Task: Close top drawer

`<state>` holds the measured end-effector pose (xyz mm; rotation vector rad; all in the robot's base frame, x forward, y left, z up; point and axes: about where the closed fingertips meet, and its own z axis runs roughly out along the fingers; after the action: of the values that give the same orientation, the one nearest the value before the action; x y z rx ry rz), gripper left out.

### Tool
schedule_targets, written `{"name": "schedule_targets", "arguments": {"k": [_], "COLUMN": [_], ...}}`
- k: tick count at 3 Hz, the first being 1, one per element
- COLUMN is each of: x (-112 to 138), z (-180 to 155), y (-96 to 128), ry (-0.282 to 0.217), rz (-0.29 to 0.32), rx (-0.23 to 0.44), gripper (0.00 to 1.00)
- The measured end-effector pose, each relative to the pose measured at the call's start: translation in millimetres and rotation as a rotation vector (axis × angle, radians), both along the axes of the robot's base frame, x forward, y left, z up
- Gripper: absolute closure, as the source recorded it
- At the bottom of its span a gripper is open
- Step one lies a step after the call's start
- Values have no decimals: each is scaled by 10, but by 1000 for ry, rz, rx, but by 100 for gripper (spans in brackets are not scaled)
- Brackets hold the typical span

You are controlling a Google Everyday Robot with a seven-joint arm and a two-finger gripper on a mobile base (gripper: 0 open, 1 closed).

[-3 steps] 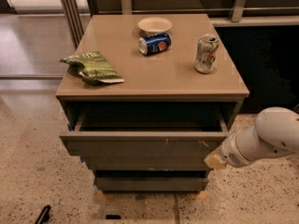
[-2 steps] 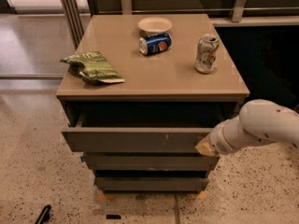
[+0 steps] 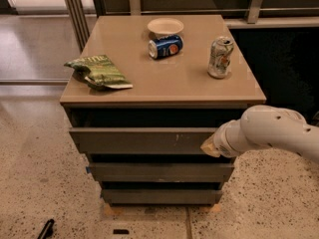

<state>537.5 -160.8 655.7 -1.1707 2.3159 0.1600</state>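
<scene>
**Pushing the top drawer home, with the front further in than a second ago**

Starting at the gripper (image 3: 211, 146): it sits at centre right of the frame, its tan tip pressed against the right end of the top drawer (image 3: 142, 141). It is closed, though the white arm (image 3: 279, 131) behind it covers most of it. A second ago it hung lower and just off the drawer's right corner. Since then it has come up and inward, and the drawer has gone back with it.

The grey front lay well forward of the tabletop (image 3: 164, 81) edge and showed a broad strip of its inside. It now sits close under that edge, with only a dark band above it. It still reaches further left than the two lower drawer fronts (image 3: 159, 172), so I judge it is not quite flush and needs a little more push.

The drawer's long axis runs left to right across the frame, parallel to the tabletop's near edge. Its flat front faces the bottom of the frame, with the pale scratches right of centre, and it travels toward the top of the frame.

Pushing at one end could skew it, so I would watch the left end.

Up top, the chip bag (image 3: 97, 71), bowl (image 3: 165, 26), blue can (image 3: 165, 46) and upright can (image 3: 220, 58) are unmoved.
</scene>
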Motion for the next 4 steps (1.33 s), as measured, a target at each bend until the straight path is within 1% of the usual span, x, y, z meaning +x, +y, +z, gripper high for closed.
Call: {"name": "schedule_targets", "arguments": {"k": [1,2,3,4], "x": [165,388,356,255], "z": [49,150,158,57], "y": [44,24,20,-31], "ry": [-77,-208,-214,-141], "rz": [-10,-36,-37,-17], "rx": [-29,-89,-91,-113], "gripper": [100,100,100,100]}}
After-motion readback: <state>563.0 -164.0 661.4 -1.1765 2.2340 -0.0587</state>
